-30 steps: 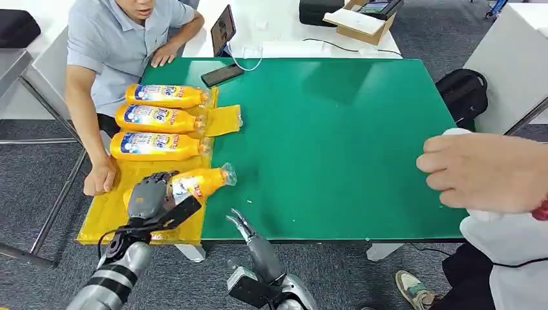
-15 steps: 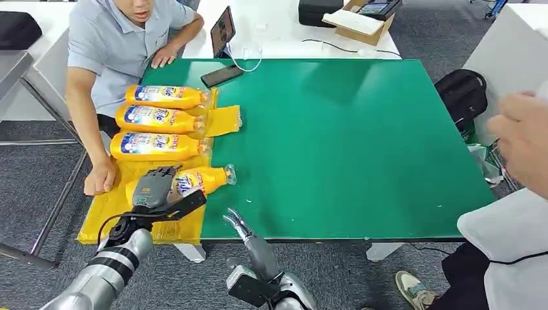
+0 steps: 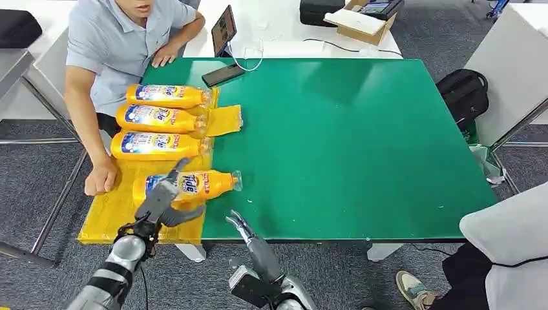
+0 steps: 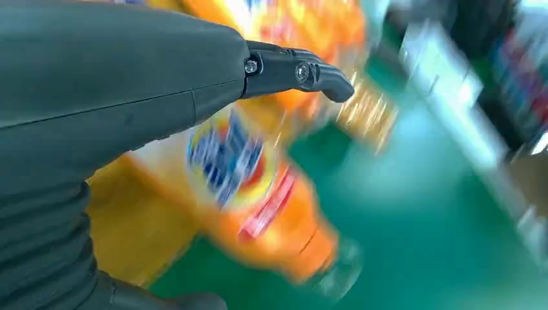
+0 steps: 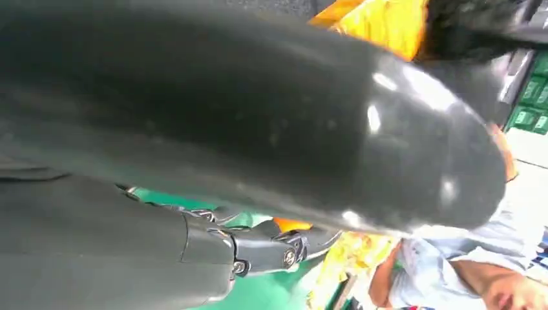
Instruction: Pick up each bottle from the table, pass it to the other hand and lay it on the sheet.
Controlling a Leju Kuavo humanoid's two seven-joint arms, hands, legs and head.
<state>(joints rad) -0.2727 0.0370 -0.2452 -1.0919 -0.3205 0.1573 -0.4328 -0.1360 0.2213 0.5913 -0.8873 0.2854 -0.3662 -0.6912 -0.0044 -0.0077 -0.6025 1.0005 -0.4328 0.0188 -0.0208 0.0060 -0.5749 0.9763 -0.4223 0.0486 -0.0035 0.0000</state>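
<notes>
Four bottles now lie on the yellow sheet (image 3: 110, 206), side by side, caps pointing at the green table (image 3: 349, 142). The nearest bottle (image 3: 187, 184) is the new one. A second ago the left hand (image 3: 165, 201) was wrapped round it; now the hand has let go but is still right over the bottle, fingers apart and holding nothing. The bottle has rolled flat, with its cap just off the sheet, over the green.

I think that means this bottle is done. I see no bottle left on the green part of the table, so the job may be over, unless someone brings more.

Just right of the sheet's near corner, the right hand (image 3: 240, 226) pokes up at the table edge. Its fingers look close together with nothing in them, but it is small and I cannot tell for sure. The other person's hand that hung over the far right side of the table has gone.

Some things are hard to see. The left wrist view is blurry, and the bottle there is an orange smear. The right wrist view is mostly blocked by the hand's own dark thumb. The seated person (image 3: 116, 45) behind the sheet is cut off at the top.
</notes>
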